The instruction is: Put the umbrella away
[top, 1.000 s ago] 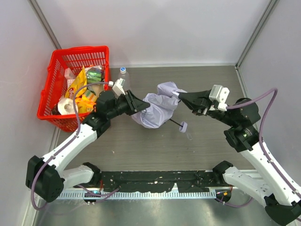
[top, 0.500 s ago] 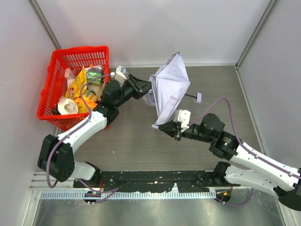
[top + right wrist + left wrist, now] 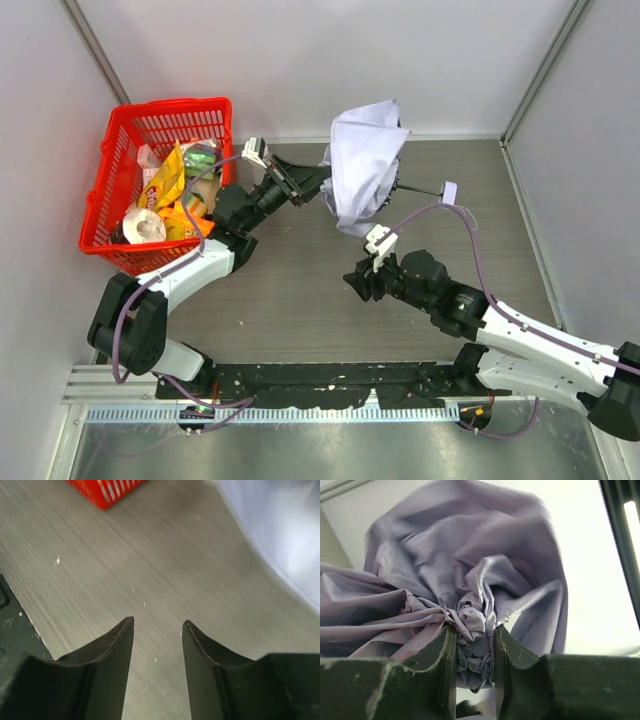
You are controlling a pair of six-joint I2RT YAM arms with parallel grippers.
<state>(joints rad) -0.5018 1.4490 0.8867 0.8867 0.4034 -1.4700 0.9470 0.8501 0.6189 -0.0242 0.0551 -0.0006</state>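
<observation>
Left side: the fingers (image 3: 446, 652) of the left gripper (image 3: 474, 630) stand narrow, pinched on a knot of lavender fabric at the crown of the umbrella (image 3: 362, 165). We read this as a crown hold. It anchors one end, so the canopy drapes loose around the jaws and the far end is left free.

Right side: the right gripper (image 3: 157, 625) has its jaws parted with nothing between them. It is aimed at bare table (image 3: 100, 555), with a blur of pale canopy at the upper right of its wrist view. From above it sits low in mid-table (image 3: 358, 282), close to the umbrella.

Umbrella position: lifted off the table near the back wall, canopy half collapsed and crumpled. The thin shaft (image 3: 420, 187) pokes out to the right and ends in the small handle (image 3: 449, 190). The red basket (image 3: 150, 112), already holding packets, is at far left, just beside the left arm.

Judgement: folding is not done. The free gripper likely needs the handle, to push the shaft in against the crown hold. Slippery fabric could slide out of the pinch.
</observation>
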